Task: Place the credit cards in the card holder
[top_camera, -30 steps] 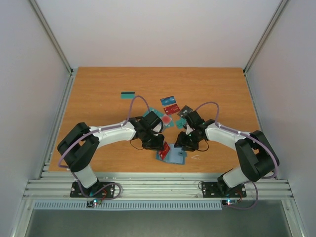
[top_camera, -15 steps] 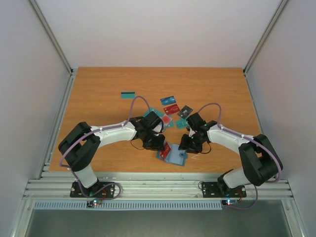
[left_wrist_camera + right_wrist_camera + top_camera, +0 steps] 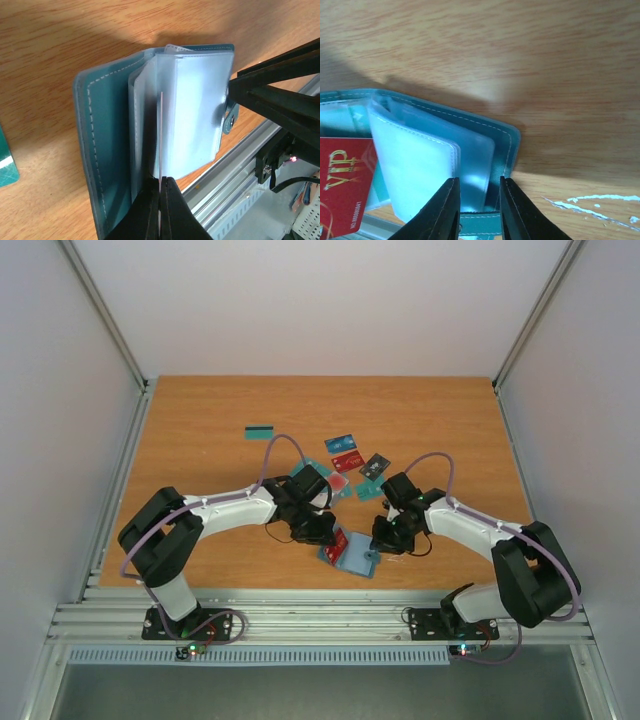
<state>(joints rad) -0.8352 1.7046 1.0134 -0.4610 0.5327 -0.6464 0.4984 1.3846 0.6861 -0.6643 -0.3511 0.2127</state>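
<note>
A wooden table [image 3: 200, 440] is seen from above. At far left, 1 teal card with a dark stripe [image 3: 260, 430] lies alone, well apart from everything else.

Nearer the middle, the left gripper [image 3: 160, 200] is closed tight on a red card [image 3: 345, 190] with gold lettering. From the left wrist the card shows edge-on as a thin pale line. Its far end sits between the clear sleeves of the card holder [image 3: 107, 150].

The card holder lies open and flat near the table's front edge, between the 2 grippers. Behind it, a loose cluster of cards [image 3: 347, 460] in blue, red, black and teal lies on the wood.

At right, the right gripper [image 3: 479, 210] stands narrow. Its fingers sit either side of the holder's near edge and strap. I cannot tell whether they pinch it.
</note>
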